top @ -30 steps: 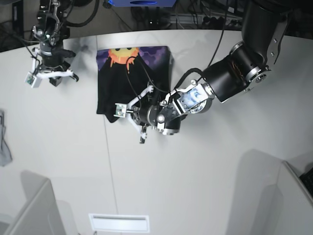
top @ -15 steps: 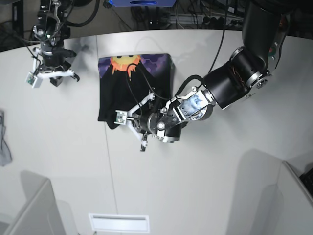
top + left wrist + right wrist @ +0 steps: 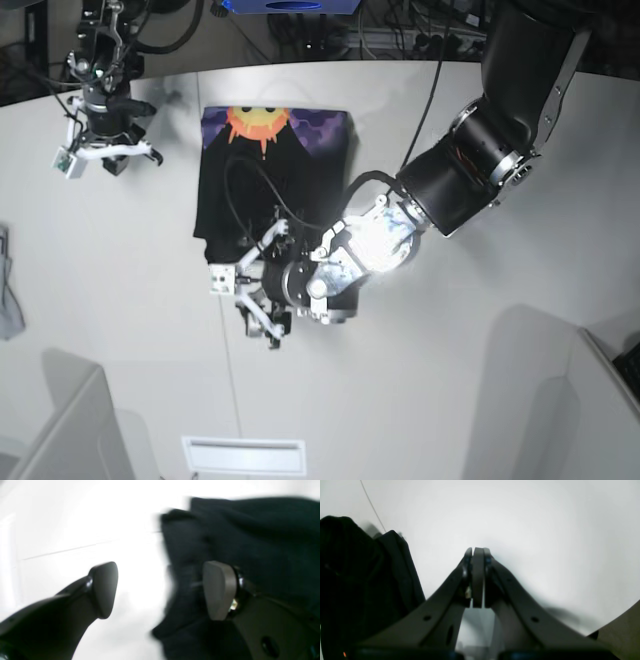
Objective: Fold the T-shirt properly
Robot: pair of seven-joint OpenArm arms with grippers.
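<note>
The black T-shirt (image 3: 262,190) lies folded on the white table, with its orange sun print (image 3: 258,122) on purple at the far end. My left gripper (image 3: 255,312) is low over the shirt's near left corner. In the left wrist view it (image 3: 161,590) stands open: one finger (image 3: 105,590) over bare table, the other finger (image 3: 218,590) over the black cloth (image 3: 250,542), whose edge runs between them, unclamped. My right gripper (image 3: 128,158) hovers over bare table left of the shirt. In the right wrist view it (image 3: 477,577) is shut on nothing.
A grey cloth scrap (image 3: 8,290) hangs at the table's left edge. White partitions stand at the near left (image 3: 70,430) and near right (image 3: 600,400). A slotted vent (image 3: 243,455) sits at the front edge. Cables loop over the shirt beside the left arm.
My left gripper has moved toward the near edge, pulling the shirt's lower corner with it, then opened and let the cloth go. The right arm has not moved.
</note>
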